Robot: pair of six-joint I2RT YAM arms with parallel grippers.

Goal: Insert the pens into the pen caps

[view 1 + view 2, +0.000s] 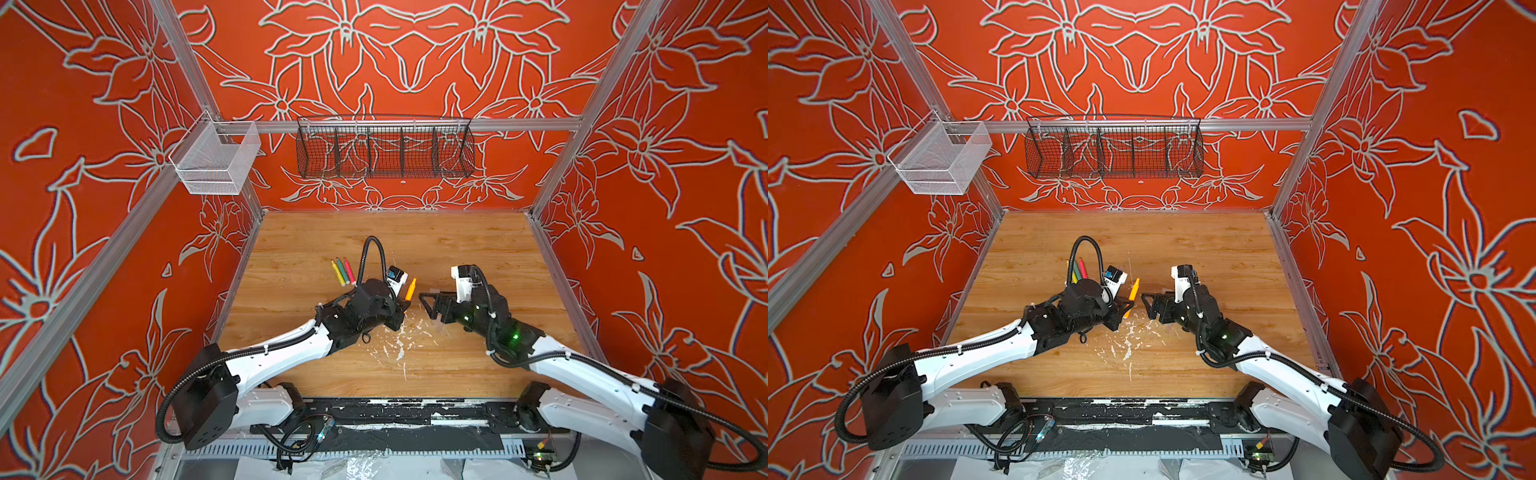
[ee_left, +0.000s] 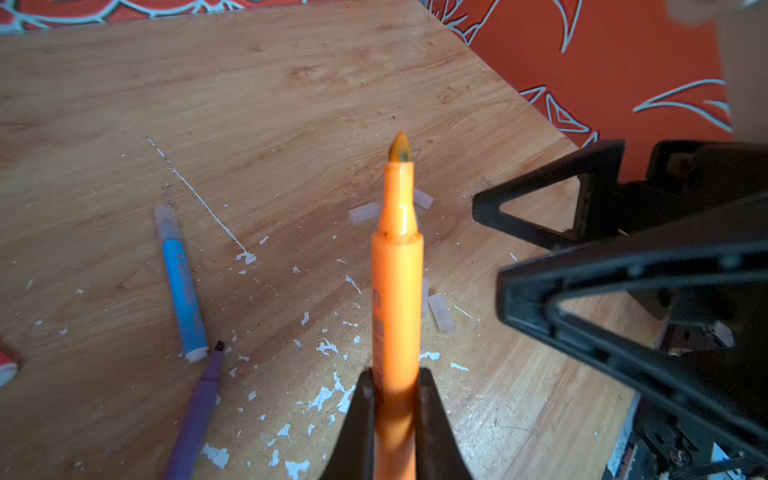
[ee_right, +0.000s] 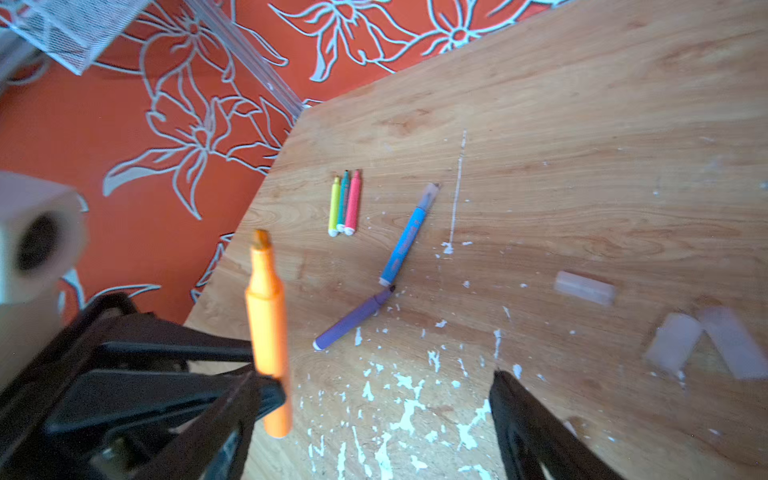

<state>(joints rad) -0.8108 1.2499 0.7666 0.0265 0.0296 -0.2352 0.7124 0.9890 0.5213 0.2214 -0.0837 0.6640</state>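
Pointing its bare tip toward 1 o'clock in both top views, the orange pen [image 1: 410, 289] is clamped at its lower barrel by the closed left jaws. Its long axis runs from 7 to 1 o'clock above the tabletop [image 1: 415, 232]. At its 3 o'clock, the right jaws are spread wide, empty.

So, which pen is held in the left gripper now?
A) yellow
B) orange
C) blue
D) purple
B: the left gripper is shut on the orange pen, while the blue pen and the purple pen lie on the table.
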